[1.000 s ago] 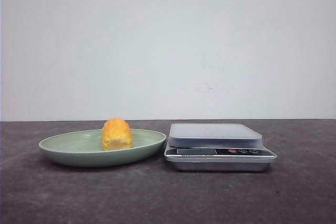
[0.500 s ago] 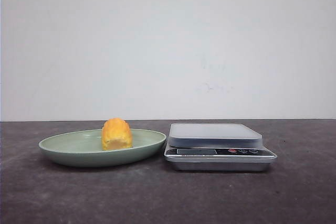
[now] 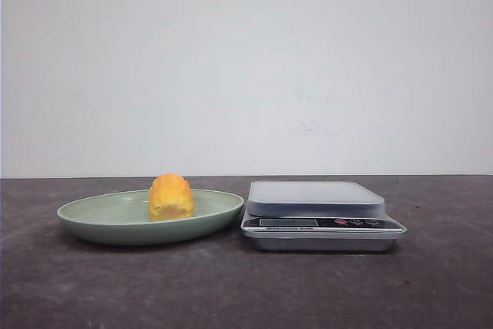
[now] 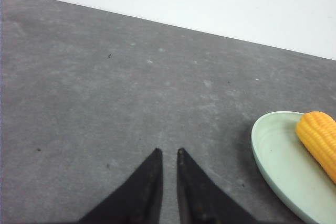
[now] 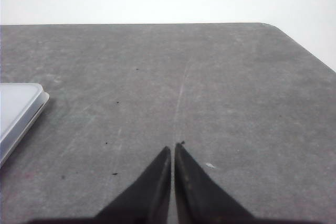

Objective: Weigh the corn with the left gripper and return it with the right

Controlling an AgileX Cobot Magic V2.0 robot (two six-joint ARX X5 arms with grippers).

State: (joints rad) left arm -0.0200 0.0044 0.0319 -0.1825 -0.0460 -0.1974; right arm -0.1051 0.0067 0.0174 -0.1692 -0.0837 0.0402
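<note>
Corn (image 3: 171, 197) lies on the plate (image 3: 100, 221); left end effector (image 4: 167, 155) and right end effector (image 5: 172, 148) pressed together, both empty.

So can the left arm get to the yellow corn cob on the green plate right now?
Probably yes: the left pincer sits over bare table beside the shallow green plate, nothing between it and the bumpy yellow corn cob. Its fingers are nearly closed and must open.

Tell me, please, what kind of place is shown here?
Probably a lab test bench rather than a kitchen: a bare dark grey tabletop against a plain white wall, holding only a silver digital kitchen scale and a pale green plate.
</note>
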